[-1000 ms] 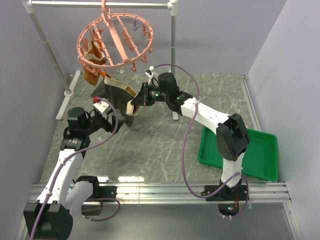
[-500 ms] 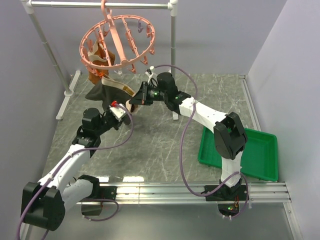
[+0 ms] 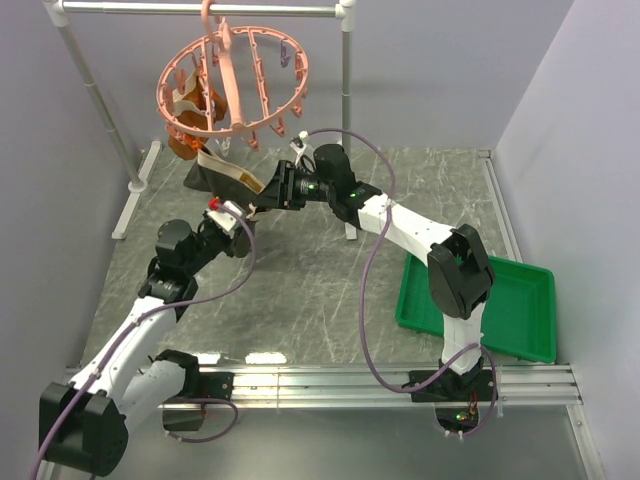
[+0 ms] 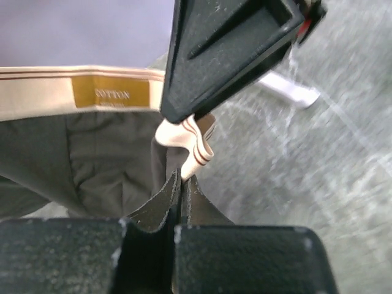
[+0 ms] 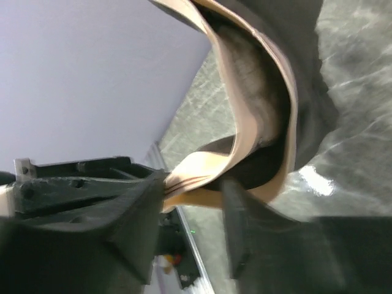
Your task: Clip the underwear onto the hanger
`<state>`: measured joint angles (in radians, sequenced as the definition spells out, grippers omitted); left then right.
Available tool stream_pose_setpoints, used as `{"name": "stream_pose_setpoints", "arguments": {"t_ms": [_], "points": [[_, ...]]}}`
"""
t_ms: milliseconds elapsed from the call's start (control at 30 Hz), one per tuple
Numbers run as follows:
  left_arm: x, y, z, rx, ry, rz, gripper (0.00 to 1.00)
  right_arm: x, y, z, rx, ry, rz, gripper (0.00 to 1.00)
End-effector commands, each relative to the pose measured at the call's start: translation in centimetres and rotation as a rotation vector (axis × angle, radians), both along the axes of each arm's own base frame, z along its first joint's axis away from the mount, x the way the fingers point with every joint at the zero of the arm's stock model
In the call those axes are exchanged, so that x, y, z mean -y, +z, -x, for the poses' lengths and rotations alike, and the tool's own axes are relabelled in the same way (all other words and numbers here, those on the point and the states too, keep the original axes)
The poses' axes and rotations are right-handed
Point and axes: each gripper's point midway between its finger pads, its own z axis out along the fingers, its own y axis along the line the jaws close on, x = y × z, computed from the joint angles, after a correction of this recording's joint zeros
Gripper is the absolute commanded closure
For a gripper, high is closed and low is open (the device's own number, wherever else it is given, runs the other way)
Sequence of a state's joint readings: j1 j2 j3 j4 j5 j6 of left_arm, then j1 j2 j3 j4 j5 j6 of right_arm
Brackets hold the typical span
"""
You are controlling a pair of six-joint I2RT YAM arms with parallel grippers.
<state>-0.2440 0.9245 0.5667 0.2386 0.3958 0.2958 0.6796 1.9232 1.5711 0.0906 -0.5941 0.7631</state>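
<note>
"COTTON" on the mustard tag (image 4: 110,93) on the tan waistband (image 4: 37,92). One pipe rack (image 3: 100,100). One hanger (image 3: 229,72) hooked on it, with one orange-brown garment (image 3: 183,148) hanging from it. One underwear (image 3: 212,180) held just below the ring. Left gripper (image 4: 182,187) is clamped on its tan waistband. Right gripper (image 5: 193,190) has jaws apart, waistband fold between them. One green tray (image 3: 515,305) far right.
</note>
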Motion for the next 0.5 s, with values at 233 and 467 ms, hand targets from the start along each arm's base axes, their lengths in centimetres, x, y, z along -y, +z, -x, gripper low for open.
{"name": "stream_pose_setpoints", "arguments": {"t_ms": [233, 467], "points": [[-6.1, 1.8, -1.5, -0.234, 0.287, 0.433, 1.0, 3.2, 4.5, -2.4, 0.124, -0.06, -0.049, 0.27], [-9.8, -2.0, -2.1, -0.438, 0.434, 0.7, 1.0, 5.0, 4.7, -3.2, 0.157, -0.086, -0.032, 0.24]]}}
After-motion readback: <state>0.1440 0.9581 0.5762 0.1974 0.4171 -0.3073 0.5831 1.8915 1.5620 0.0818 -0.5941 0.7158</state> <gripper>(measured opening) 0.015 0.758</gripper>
